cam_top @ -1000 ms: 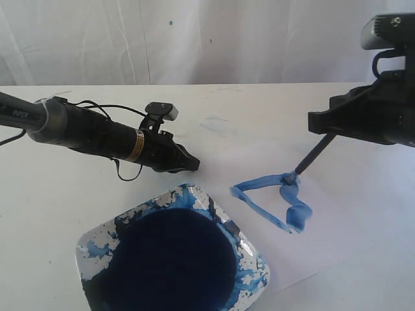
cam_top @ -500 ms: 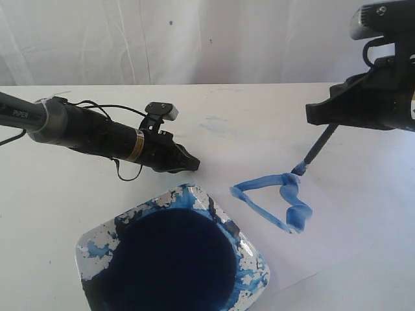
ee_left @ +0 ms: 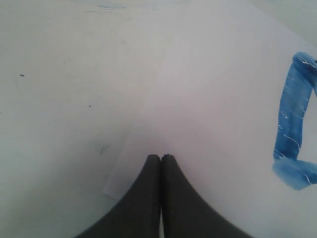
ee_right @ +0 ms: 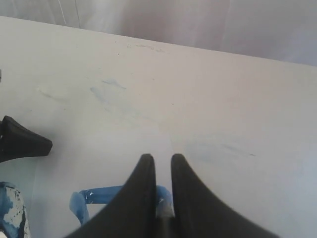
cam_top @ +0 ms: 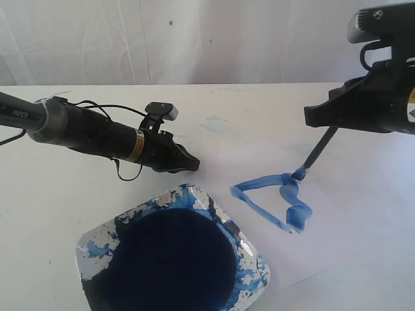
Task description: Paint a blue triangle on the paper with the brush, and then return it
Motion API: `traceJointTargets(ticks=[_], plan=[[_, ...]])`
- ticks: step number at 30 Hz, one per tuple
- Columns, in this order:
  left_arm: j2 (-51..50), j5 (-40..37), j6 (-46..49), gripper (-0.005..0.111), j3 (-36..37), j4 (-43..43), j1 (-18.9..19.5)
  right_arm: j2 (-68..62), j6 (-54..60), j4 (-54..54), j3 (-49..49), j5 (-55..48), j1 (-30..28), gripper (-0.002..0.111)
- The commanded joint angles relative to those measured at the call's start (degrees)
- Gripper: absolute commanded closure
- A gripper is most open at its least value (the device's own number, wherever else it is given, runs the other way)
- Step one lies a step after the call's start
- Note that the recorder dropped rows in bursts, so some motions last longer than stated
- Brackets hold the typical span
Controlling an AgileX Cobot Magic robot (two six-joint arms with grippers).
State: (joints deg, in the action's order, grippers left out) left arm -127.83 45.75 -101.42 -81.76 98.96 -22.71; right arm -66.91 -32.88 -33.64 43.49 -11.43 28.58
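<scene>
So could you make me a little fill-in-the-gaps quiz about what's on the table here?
1. The right claw is shut on the ___.
2. The blue outline on the paper is a ___.
3. The dish holds dark ___ paint.
Missing words: brush; triangle; blue.
</scene>
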Motion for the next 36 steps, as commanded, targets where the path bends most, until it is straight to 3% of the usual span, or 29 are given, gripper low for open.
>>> traceJointTargets(ticks=[1,18,36], plan=[[0.28,-0.86,-0.14,0.107,-0.29,0.98,-0.35,-1.49,-0.50,-0.70,0.40,0.67,-0.64,0.108],[0.28,-0.86,-0.14,0.107,-0.29,0.98,-0.35,-2.13,-2.32,3.47,0.40,1.01,-0.64,0.108],[0.28,-0.86,-0.14,0.107,-0.29,0.98,-0.35,2.61,-1.71,6.62,0.40,-7.73,1.73,0.108]])
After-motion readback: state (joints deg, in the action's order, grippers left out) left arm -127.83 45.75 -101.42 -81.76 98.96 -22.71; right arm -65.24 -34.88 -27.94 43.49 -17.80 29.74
